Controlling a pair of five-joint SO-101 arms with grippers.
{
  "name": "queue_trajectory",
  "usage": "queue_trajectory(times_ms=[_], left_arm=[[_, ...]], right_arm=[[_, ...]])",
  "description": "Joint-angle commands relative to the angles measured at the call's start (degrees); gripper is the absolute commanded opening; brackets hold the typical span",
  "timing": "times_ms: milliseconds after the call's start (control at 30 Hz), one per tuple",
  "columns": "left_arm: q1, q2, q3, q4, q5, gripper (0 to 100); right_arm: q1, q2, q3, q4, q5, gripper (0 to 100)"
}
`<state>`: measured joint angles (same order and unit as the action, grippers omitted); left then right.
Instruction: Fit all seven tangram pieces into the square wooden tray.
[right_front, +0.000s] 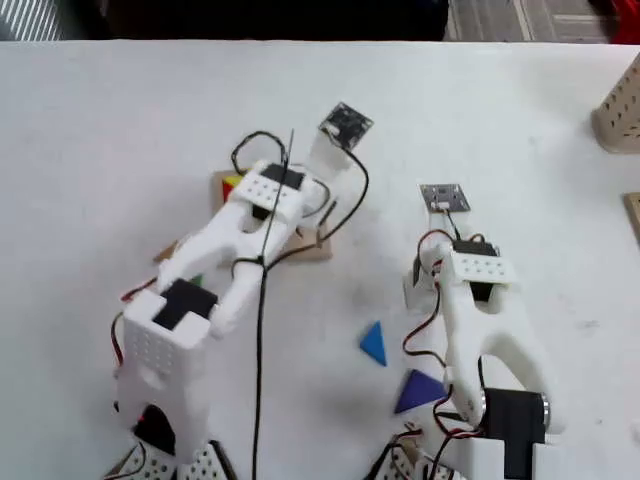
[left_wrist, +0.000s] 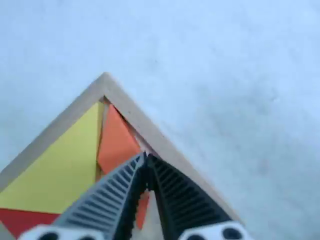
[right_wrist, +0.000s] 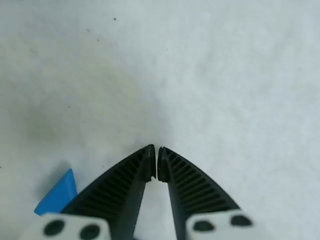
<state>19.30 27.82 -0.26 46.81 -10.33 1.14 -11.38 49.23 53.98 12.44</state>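
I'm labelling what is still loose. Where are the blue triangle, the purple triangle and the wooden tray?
blue triangle (right_front: 373, 343): high view, middle of the piece.
purple triangle (right_front: 418, 390): high view, middle of the piece.
wooden tray (left_wrist: 150, 132): left wrist view, on its rim just past the corner.

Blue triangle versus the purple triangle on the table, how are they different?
The blue triangle is light blue; the purple triangle is dark violet. The purple triangle looks somewhat larger than the blue triangle. The purple triangle lies right beside the right arm, the blue triangle apart from it. Both lie flat on the table, outside the wooden tray.
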Motion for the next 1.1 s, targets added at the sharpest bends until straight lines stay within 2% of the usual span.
queue_trajectory(times_ms=[0, 100, 267, 433, 567, 733, 867, 1067], left_arm=[[-0.2, -0.8, -8.2, 5.3, 2.1, 2], [-0.7, -0.8, -12.1, 9.8, 4.7, 2], [-2.7, -0.9, -15.2, 16.7, 5.2, 2], [-7.0, -0.9, -13.0, 17.3, 4.8, 2], [-7.7, -0.9, -7.9, 17.1, 4.7, 2], [-6.9, -0.9, 0.6, 9.4, 4.7, 2], [-8.9, -0.3, 2.2, 1.6, 5.0, 2], [-7.1, -0.2, 2.2, -0.7, 5.2, 2]], right_arm=[[-0.5, -2.2, -0.4, -0.7, 0.6, 2.5], [-0.5, -2.2, -0.4, -0.7, 0.6, 2.5], [-0.5, -2.2, -0.5, -0.7, 0.6, 2.5], [-0.4, -2.3, -0.5, -0.7, 0.6, 2.5], [-0.4, -2.3, -0.5, -0.7, 0.6, 2.5], [-0.4, -2.5, -0.5, -0.7, 1.3, 2.5], [-0.3, -2.5, -0.4, -0.6, 2.1, 2.5], [-0.3, -2.6, -0.4, -0.5, 2.2, 2.5]])
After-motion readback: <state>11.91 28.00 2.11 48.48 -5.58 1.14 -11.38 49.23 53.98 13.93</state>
